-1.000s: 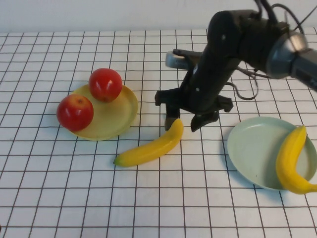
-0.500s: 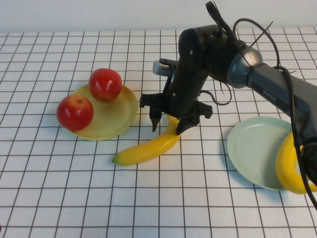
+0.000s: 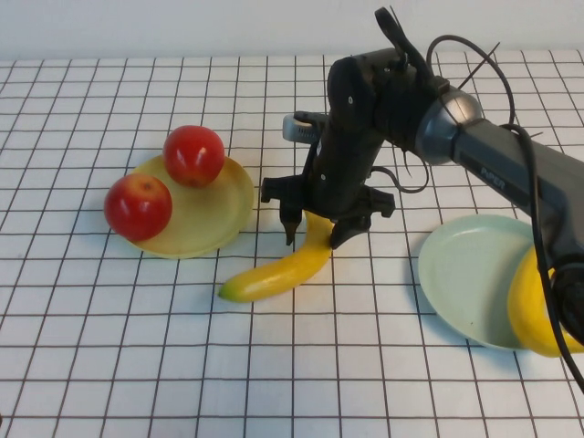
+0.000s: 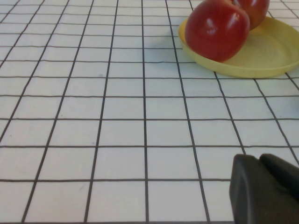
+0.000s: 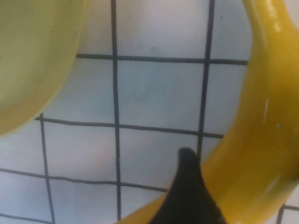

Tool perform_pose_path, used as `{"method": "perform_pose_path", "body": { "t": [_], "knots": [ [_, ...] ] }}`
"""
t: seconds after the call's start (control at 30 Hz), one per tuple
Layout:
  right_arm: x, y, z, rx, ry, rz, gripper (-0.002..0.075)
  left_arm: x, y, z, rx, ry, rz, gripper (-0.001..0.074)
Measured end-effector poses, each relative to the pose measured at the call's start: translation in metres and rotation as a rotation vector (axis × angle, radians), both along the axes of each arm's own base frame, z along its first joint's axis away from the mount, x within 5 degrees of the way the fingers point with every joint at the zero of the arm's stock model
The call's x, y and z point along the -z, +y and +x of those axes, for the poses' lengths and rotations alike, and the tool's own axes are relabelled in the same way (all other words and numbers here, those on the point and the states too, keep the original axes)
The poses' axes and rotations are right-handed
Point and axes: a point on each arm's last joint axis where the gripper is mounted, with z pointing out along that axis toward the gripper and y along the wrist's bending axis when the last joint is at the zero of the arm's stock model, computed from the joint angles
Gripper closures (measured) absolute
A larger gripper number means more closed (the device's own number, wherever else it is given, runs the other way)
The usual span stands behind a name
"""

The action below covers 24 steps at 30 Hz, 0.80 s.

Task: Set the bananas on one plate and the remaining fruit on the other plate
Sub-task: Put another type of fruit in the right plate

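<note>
**Loose banana straddled, grip not yet made**

White gridded desk [image 3: 109, 365] under everything, bare toward the near edge. Reaching in from the right edge to the desk's middle: right arm, with right gripper [image 3: 311, 234] spread apart, one finger either side of the loose banana's [image 3: 278, 270] far end, nothing clamped. Toward the right edge: mint-green plate [image 3: 461, 274] with the second banana [image 3: 538, 306] lying along its outer rim, partly overhanging. Toward the left edge: yellow plate [image 3: 205, 214] carrying both apples [image 3: 193, 156], one at the far rim, one at the left rim. Left gripper [image 4: 266, 191] parked low near the left side, only a dark corner visible; it is shut, holding nothing.

Likely trouble: glossy curved skin, grip taken near the tip rather than mid-length, so a swing or slip on lifting. Also possible: a finger pressing down on the fruit instead of beside it, skidding it toward the yellow plate. On delivery, a nudge could tip the overhanging banana off.
</note>
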Motion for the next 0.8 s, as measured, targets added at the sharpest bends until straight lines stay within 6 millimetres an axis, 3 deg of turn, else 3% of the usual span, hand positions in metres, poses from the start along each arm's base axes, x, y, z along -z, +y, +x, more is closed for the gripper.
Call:
{"method": "perform_pose_path", "body": {
  "t": [0.63,0.8],
  "knots": [
    [0.011,0.004,0.001,-0.039,-0.002,-0.011,0.0274,0.000,0.000,0.000,0.000,0.000,0.000,0.0739],
    [0.020,0.005,0.002,-0.067,0.003,-0.026,0.0328,0.000,0.000,0.000,0.000,0.000,0.000,0.0739]
  ]
}}
